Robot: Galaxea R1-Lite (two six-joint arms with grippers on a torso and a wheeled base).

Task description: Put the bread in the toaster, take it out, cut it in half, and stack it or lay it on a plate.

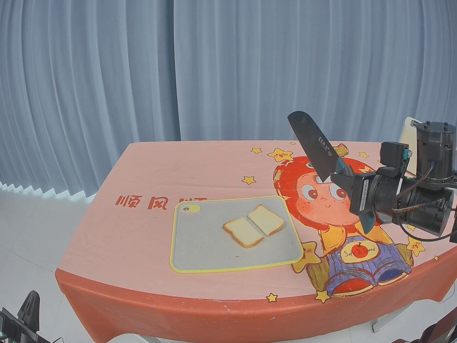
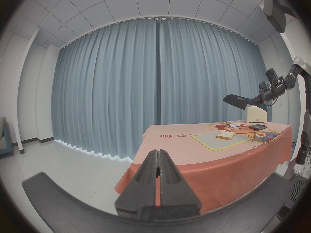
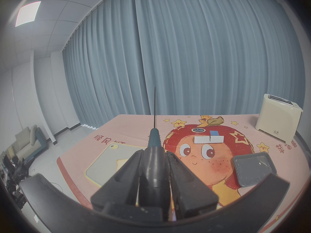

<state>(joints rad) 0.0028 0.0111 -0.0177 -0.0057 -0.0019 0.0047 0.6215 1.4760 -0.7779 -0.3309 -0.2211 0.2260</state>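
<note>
Two halves of a toasted bread slice (image 1: 253, 225) lie side by side on a grey cutting board (image 1: 209, 244) with a yellow rim, near the table's middle. My right gripper (image 1: 350, 186) hangs above the table's right part, shut on the handle of a black-bladed knife (image 1: 314, 144) whose blade points up and to the left, clear of the bread. From the right wrist the knife (image 3: 154, 114) shows edge-on. My left gripper (image 2: 157, 175) is shut with nothing in it, low and off the table's left front. The bread (image 2: 225, 135) and board (image 2: 217, 141) lie far from it.
A cream toaster (image 3: 280, 117) stands at the table's back right. A dark square plate (image 3: 254, 168) lies in front of it. A small white and blue block (image 3: 209, 139) rests on the cartoon print. The table's left part is bare cloth.
</note>
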